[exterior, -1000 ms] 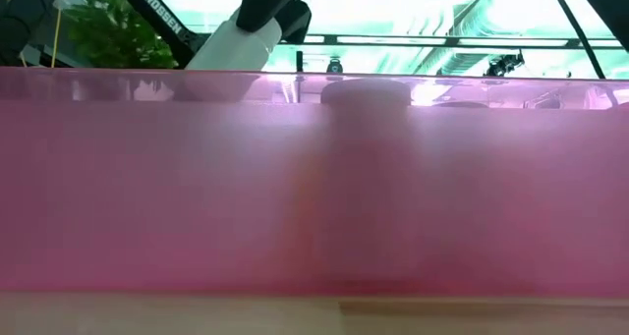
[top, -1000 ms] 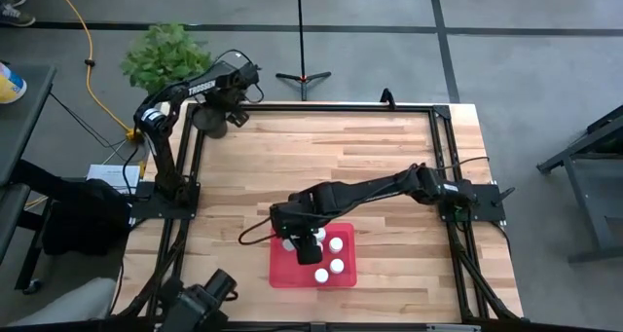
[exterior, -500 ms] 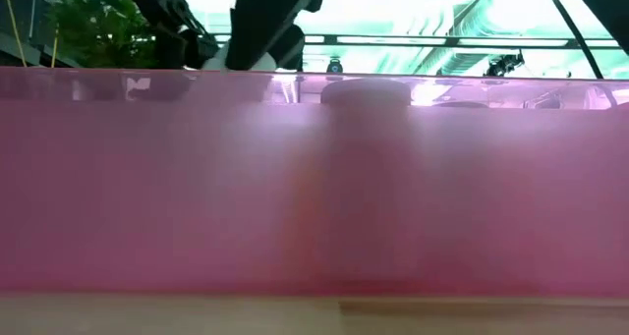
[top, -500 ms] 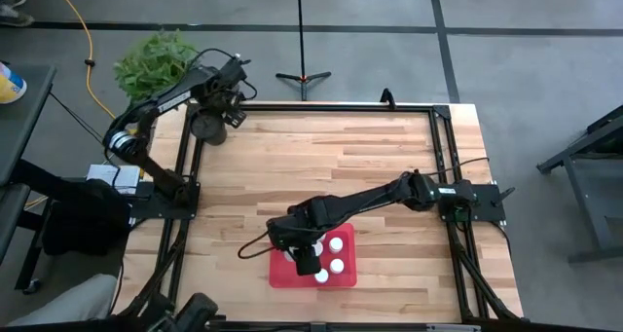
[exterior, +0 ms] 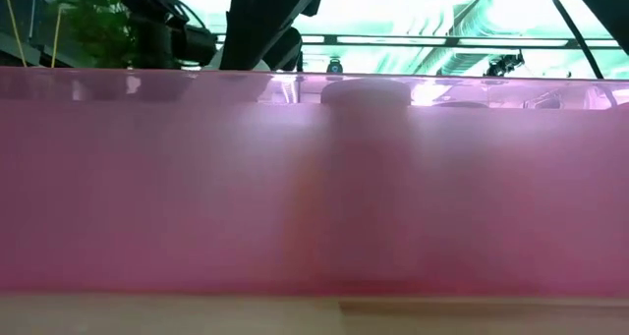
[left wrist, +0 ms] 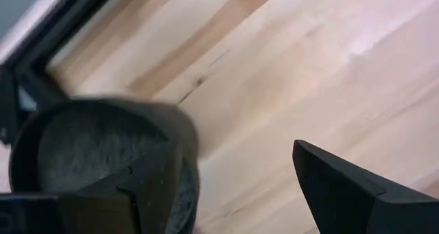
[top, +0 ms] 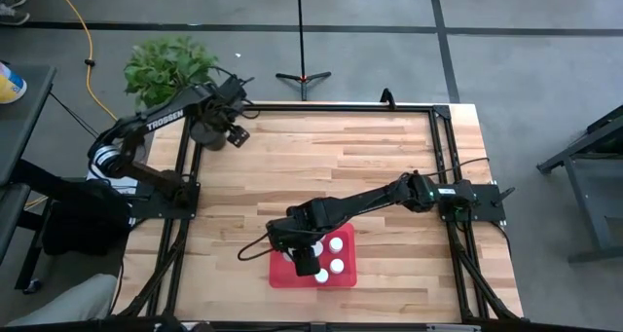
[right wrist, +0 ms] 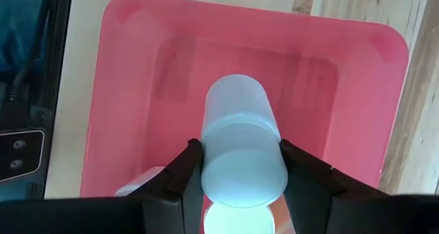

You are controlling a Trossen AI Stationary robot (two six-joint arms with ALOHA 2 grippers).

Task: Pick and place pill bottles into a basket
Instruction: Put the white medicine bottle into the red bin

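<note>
The right end effector [right wrist: 236,176] hangs directly over the red basket [right wrist: 357,103], its two dark fingers [right wrist: 180,176] pinched on a white pill bottle [right wrist: 240,141] that sits between them. In the right wrist view the bottle's long axis runs along the fingers and points down at the basket floor, so the bare red patch it would drop onto lies straight ahead of it, inside the basket's walls and away from the rim. From above, this end effector [top: 304,249] covers the basket's side nearer the left arm, while three white caps [top: 335,244] stand in the basket's other half, near it but apart; another white cap shows just under the held bottle in the wrist view. My reading is that the release calls only for a short lowering and a spreading of the fingers, with care that the bottle does not land on that neighbouring cap and tip. The left end effector [top: 230,129] is moving far from the basket, at the desk corner beside a small dark pot [left wrist: 89,148], fingers spread and holding nothing; the right arm is plainly the nearer one for this placement.
</note>
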